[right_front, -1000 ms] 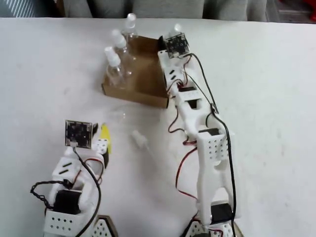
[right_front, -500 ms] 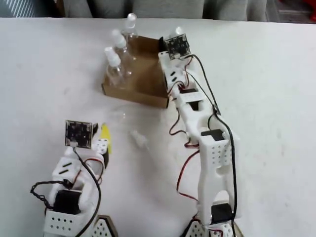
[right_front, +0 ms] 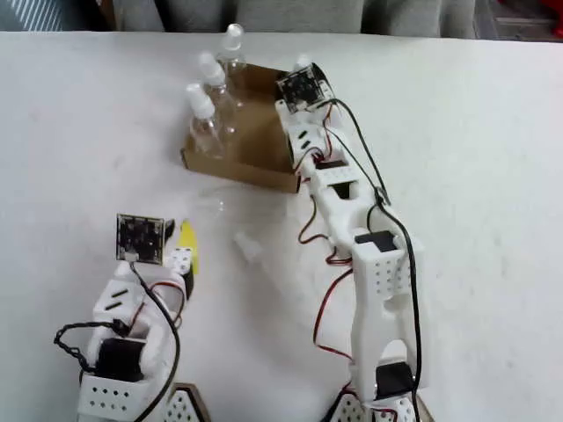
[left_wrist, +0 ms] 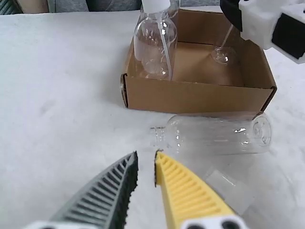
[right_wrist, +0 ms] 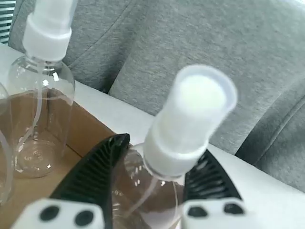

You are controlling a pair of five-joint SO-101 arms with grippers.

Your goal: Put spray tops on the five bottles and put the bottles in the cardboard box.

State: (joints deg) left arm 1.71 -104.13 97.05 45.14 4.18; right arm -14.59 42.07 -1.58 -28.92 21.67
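Observation:
The cardboard box point(right_front: 255, 167) sits at the table's far middle. Three clear bottles with white spray tops stand along one side of it point(right_front: 204, 121), point(right_front: 215, 81), point(right_front: 232, 48). My right gripper point(right_wrist: 162, 157) is shut on a fourth topped bottle point(right_wrist: 188, 121), held upright at the box's opposite side point(right_front: 303, 65). A topless clear bottle point(left_wrist: 214, 136) lies on its side on the table just in front of the box. A loose spray top point(right_front: 249, 247) lies nearer me. My left gripper point(left_wrist: 146, 167), grey and yellow, hovers close to the lying bottle's neck, slightly open and holding nothing.
The box's front wall point(left_wrist: 200, 95) stands right behind the lying bottle. A grey upholstered seat point(right_wrist: 200, 43) lies beyond the table's far edge. Bare white table point(right_front: 475, 158) stretches to either side of the box.
My right gripper has shifted slightly left with the topped bottle, farther over the box. The left arm has stayed still.

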